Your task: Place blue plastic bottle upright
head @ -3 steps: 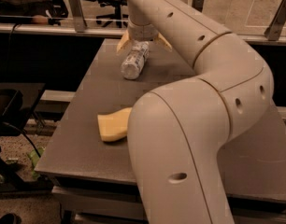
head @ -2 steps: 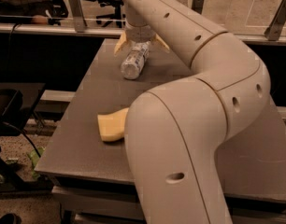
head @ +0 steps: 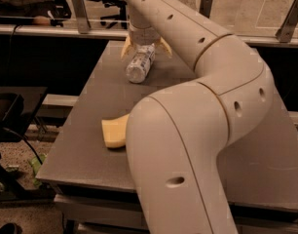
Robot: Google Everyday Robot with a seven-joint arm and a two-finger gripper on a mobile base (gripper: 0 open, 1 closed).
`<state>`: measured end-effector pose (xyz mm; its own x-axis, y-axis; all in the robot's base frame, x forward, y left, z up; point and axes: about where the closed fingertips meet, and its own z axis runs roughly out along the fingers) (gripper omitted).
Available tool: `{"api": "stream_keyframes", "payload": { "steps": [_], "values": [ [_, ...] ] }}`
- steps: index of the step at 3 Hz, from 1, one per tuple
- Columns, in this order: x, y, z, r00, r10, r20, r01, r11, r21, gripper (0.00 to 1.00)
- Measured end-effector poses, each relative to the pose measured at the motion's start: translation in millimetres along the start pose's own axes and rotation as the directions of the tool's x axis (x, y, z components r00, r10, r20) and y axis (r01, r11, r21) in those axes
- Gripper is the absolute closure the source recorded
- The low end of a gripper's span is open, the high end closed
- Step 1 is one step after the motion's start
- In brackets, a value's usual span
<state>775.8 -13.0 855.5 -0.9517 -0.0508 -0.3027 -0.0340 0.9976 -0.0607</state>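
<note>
The blue plastic bottle point(head: 140, 63) is a small clear ribbed bottle with a pale label. It lies tilted on the grey table point(head: 85, 130) near the far left part, its base end pointing toward me. My gripper point(head: 145, 47) is right over its far end, with one yellowish finger point(head: 126, 46) on the left and one on the right of the bottle. The bottle's cap is hidden under the gripper. My big white arm fills the right half of the view.
A yellow sponge-like piece point(head: 115, 130) lies on the table's near left, partly behind my arm. A rail with metal posts point(head: 79, 6) runs behind the table. A dark stand point(head: 12, 111) is at the left, below the table's edge.
The gripper has shifted slightly; the bottle stays lying between the fingers. The sponge has not moved.
</note>
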Motion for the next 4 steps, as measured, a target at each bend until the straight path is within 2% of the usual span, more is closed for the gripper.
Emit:
{"api": "stream_keyframes", "payload": {
  "steps": [1,2,3,4],
  "values": [
    [0,0,3,1.000,-0.002,-0.017,0.002,1.0000,0.004,0.39],
    [-1,-2,1,0.999,-0.030,-0.021,0.030,0.9996,0.000,0.62],
    [-5,-1,-17,0.992,-0.123,0.035,0.123,0.9924,-0.001,0.94],
    [-5,-3,-33,0.980,-0.183,0.081,0.182,0.9831,0.014,1.00]
  ]
}}
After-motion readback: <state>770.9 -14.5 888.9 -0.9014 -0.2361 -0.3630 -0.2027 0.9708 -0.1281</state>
